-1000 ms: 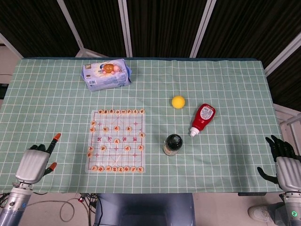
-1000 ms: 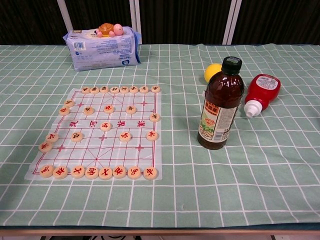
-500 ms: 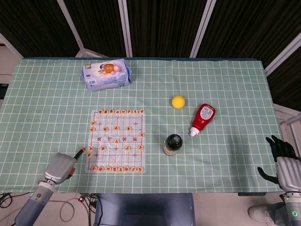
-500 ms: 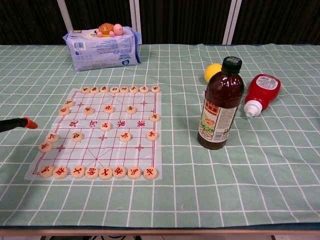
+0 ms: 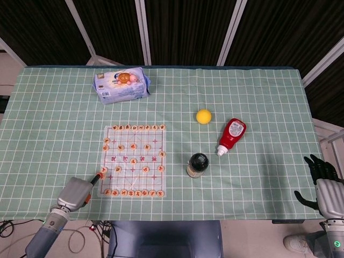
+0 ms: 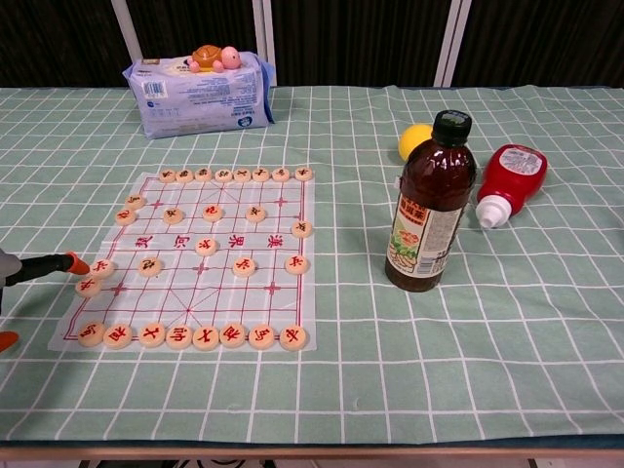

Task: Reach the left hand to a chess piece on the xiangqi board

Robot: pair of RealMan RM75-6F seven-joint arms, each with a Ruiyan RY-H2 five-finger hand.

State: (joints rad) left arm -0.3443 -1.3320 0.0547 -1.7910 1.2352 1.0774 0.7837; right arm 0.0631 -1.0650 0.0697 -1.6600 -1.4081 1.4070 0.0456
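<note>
Where board (image 5: 134,161) ends, left robot hand (image 5: 75,192) fingertip nr edge piece (image 6: 89,286).

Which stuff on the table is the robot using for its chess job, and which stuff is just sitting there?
For the job:
left hand
chess board
chess pieces

Just sitting there:
pack of wipes
yellow ball
red bottle lying down
brown bottle standing up
right hand, off at the table edge

my left hand (image 6: 34,269): orange fingertip at xiangqi board (image 6: 195,255) left edge | just beside a chess piece (image 6: 100,267) | brown bottle (image 6: 429,204) right of board
</note>
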